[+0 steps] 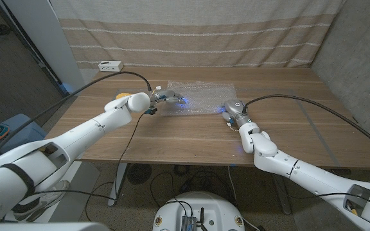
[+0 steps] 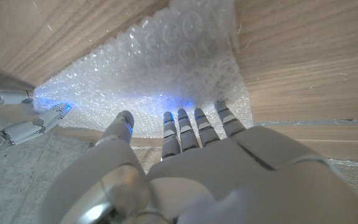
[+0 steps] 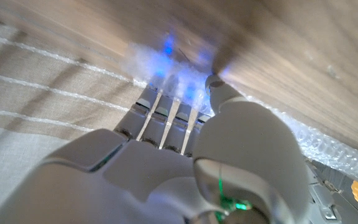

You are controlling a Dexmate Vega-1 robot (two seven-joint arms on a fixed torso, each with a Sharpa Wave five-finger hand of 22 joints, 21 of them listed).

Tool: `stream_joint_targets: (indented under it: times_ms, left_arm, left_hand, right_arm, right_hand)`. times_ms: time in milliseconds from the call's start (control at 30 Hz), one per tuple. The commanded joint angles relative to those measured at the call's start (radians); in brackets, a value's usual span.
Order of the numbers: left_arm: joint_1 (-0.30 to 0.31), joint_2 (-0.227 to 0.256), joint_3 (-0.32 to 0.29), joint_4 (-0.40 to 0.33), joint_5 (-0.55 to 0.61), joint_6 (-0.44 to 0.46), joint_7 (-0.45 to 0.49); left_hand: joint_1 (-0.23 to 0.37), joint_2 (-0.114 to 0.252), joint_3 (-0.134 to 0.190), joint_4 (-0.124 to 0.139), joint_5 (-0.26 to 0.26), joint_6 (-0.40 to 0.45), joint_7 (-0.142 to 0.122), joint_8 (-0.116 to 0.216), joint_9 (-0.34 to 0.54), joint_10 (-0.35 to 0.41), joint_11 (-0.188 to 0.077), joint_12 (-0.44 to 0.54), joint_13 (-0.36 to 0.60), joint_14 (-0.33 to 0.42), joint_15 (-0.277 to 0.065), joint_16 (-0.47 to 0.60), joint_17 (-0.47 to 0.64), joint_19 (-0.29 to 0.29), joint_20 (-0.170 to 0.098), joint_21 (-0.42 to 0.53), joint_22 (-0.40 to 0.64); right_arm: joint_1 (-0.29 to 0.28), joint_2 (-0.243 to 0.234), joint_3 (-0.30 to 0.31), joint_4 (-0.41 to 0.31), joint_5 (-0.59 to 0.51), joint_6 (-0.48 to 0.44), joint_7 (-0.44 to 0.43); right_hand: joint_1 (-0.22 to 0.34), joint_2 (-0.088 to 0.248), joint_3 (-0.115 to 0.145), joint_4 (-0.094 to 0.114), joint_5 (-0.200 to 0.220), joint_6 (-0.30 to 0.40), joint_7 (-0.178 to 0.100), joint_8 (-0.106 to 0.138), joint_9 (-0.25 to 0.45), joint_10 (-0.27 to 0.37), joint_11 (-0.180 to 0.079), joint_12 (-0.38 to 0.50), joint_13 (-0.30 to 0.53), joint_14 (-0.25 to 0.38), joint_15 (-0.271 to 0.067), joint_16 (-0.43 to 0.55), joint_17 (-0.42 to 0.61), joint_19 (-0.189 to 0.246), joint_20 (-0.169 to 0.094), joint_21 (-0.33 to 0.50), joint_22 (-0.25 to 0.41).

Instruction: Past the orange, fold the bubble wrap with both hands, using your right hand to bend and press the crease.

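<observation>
2 hands' fingers (image 2: 180, 124) on bubble wrap (image 1: 201, 97) edges

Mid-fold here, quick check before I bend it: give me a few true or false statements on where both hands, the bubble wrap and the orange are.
1. The bubble wrap lies spread out on the wooden table. True.
2. The left hand is at the wrap's left end. True.
3. The right hand hovers far off the sheet, at the table's right edge. False: it is at the wrap's near right corner.
4. The orange sits on top of the wrap. False: it sits left of the sheet, behind the left wrist.
</observation>
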Motion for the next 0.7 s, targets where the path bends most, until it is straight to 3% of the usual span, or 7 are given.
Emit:
stream_joint_targets:
  times_ms: [33, 433, 700]
  left_arm:
    - [-0.009, -0.003, 0.011, 0.01, -0.022, -0.026, -0.023]
    - [-0.007, 0.003, 0.01, 0.001, -0.026, -0.025, -0.029]
    - [-0.002, 0.031, 0.021, -0.061, 0.032, 0.024, -0.027]
  left_hand:
    - [-0.012, -0.005, 0.003, 0.009, -0.005, 0.008, -0.003, 0.008, 0.001, 0.006, 0.002, 0.0, -0.001, 0.006, -0.003, 0.003, 0.003, 0.007, 0.0, 0.006, 0.006]
    - [-0.023, -0.013, -0.001, 0.013, -0.006, 0.009, -0.005, 0.005, 0.001, 0.006, 0.007, -0.003, -0.001, 0.006, -0.001, 0.001, 0.002, 0.01, -0.002, 0.006, 0.006]
    - [-0.031, -0.017, -0.002, 0.017, -0.006, 0.016, -0.007, 0.004, 0.001, 0.007, 0.009, -0.004, -0.001, 0.007, 0.001, 0.0, 0.002, 0.004, 0.002, 0.002, 0.006]
  right_arm:
    - [0.025, -0.002, -0.027, 0.087, -0.076, 0.104, -0.18]
    - [0.082, -0.039, -0.045, 0.091, -0.186, 0.17, -0.164]
    - [0.112, -0.061, -0.041, 0.078, -0.253, 0.206, -0.152]
  right_hand:
    - [0.008, 0.015, 0.013, -0.003, 0.006, 0.035, 0.002, 0.008, 0.004, 0.032, -0.002, 0.006, 0.002, 0.025, -0.163, 0.005, -0.003, 0.016, -0.006, 0.01, 0.002]
    - [0.016, 0.019, 0.017, -0.005, 0.006, 0.05, 0.0, 0.009, 0.004, 0.048, -0.004, 0.006, 0.002, 0.032, -0.167, 0.004, -0.004, 0.019, -0.015, 0.014, 0.002]
    - [0.02, 0.018, 0.02, -0.006, 0.005, 0.051, -0.003, 0.007, 0.004, 0.047, -0.01, 0.002, 0.002, 0.03, -0.168, 0.001, -0.006, 0.02, -0.016, 0.016, 0.002]
